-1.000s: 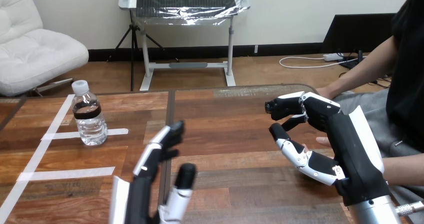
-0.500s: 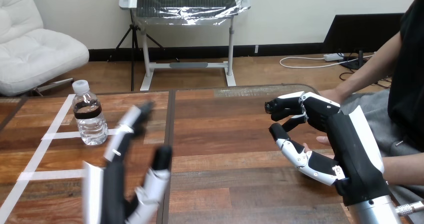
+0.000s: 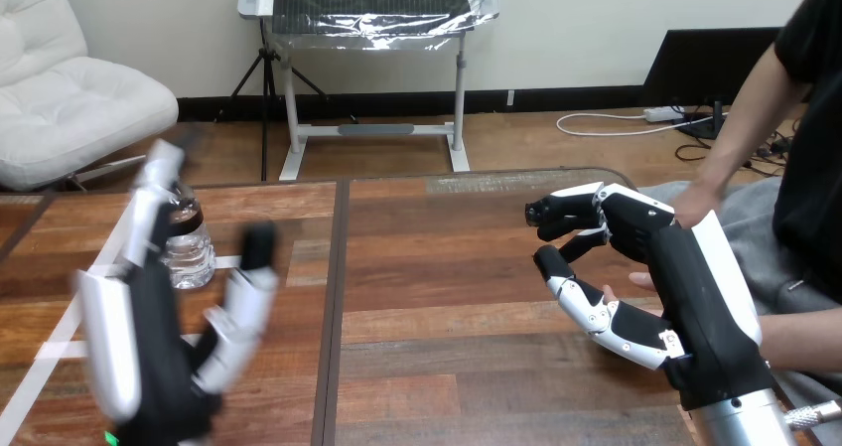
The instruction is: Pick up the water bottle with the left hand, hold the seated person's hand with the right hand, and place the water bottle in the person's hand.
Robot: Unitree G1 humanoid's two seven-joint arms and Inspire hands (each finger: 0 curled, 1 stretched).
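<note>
- Wooden desk [image 3: 447, 267] — dark-brown planks with worn grain.
- A dark seam [image 3: 334, 267] splits it into two panels.
- White tape strips [image 3: 55, 342] — crossing lines on the left panel.

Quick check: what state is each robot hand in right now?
Left robot hand: open, holding nothing; the water bottle stands behind it.
Right robot hand: at the person's hand; whether it holds it cannot be told.

I've swung my left robot hand [image 3: 159, 357] leftward to the bottle [image 3: 189, 245], and its straight fingers now cross the bottle's top. The person's hand [image 3: 695, 204] has drawn farther from the bottle.
</note>
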